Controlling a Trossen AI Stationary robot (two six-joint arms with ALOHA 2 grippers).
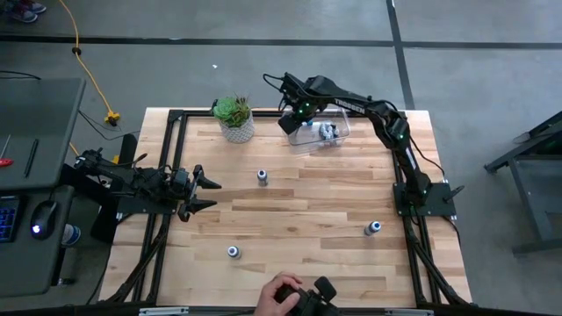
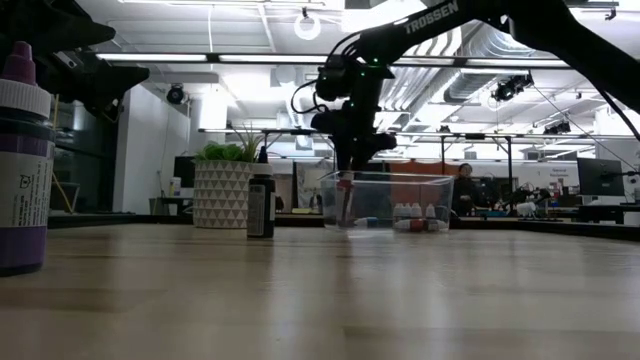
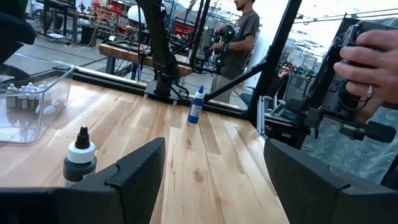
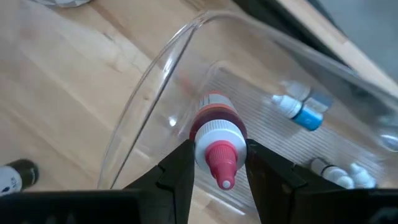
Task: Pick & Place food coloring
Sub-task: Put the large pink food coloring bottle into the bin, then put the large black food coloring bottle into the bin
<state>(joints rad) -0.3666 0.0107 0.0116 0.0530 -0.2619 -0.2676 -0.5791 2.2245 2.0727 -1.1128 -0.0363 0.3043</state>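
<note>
Three loose bottles [image 1: 262,177] standing well apart on the wooden tabletop [image 1: 299,219], more lying inside the clear bin [image 1: 338,133] at the far edge. "TROSSEN" readable in white on the right arm [image 2: 432,16] in the low view. Small print on the near purple bottle [image 2: 20,160], too tiny to read. Purple bottle cut off by the picture's edge. Right tool [image 4: 217,163] just above the bin, fingers close on both sides of a red-topped bottle [image 4: 216,140], touching its white collar; hard to say how firm the grip is. Blue-topped bottle [image 4: 297,112] and pale little ones lying further in. Left tool [image 1: 204,194] well above the tabletop's left side, fingers spread wide, holding nothing. A person's hand [image 1: 279,294] at the near edge on a dark device.
</note>
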